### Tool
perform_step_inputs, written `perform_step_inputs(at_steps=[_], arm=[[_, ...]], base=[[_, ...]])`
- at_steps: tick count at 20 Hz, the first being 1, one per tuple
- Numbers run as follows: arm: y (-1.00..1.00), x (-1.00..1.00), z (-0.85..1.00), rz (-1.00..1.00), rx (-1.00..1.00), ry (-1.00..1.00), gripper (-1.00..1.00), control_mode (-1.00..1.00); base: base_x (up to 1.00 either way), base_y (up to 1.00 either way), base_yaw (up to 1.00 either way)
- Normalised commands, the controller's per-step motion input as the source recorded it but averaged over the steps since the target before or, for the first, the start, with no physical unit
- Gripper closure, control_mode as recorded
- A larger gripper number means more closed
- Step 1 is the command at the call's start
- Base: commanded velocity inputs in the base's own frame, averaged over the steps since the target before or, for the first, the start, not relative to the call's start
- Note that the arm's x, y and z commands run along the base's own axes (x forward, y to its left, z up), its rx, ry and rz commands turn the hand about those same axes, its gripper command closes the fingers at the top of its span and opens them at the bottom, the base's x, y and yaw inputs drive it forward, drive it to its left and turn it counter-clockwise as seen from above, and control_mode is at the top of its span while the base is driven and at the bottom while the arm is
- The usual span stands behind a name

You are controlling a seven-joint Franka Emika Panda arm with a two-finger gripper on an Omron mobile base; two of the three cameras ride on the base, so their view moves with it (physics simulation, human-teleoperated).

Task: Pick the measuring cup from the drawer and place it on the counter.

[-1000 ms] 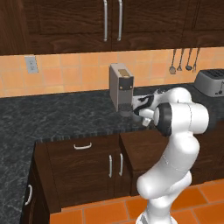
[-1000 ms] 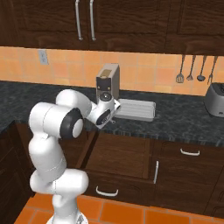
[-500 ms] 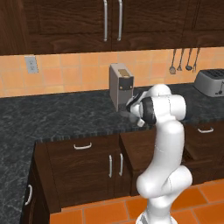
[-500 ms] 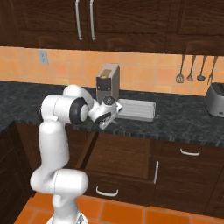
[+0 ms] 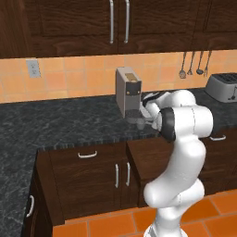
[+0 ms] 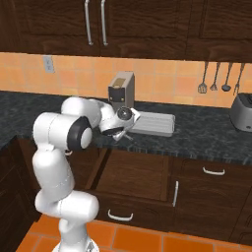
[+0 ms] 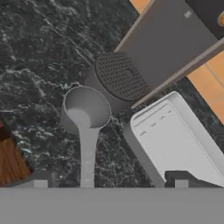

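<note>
arm swung left; measuring cup empty

You see the grey measuring cup upright on the speckled black counter, above the open brown drawer.
</note>
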Motion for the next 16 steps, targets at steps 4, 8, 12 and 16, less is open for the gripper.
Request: perform_step_inputs(at_steps=[4, 8, 12, 16], arm=[[-0.19, -1.0, 0.63, 0.0, 0.0, -0.17, -1.0, -1.0], [0.0, -0.95, 1.0, 0.01, 0.0, -0.3, -1.0, -1.0], [-0.04, -0.84, 1.0, 0.02, -0.01, -0.17, -1.0, -1.0], [-0.46, -1.0, 1.0, 0.0, 0.0, -0.01, -1.0, -1.0]], base=[[0.0, 0.0, 0.0], [0.0, 0.0, 0.0], [0.0, 0.0, 0.0], [0.0, 0.0, 0.0]])
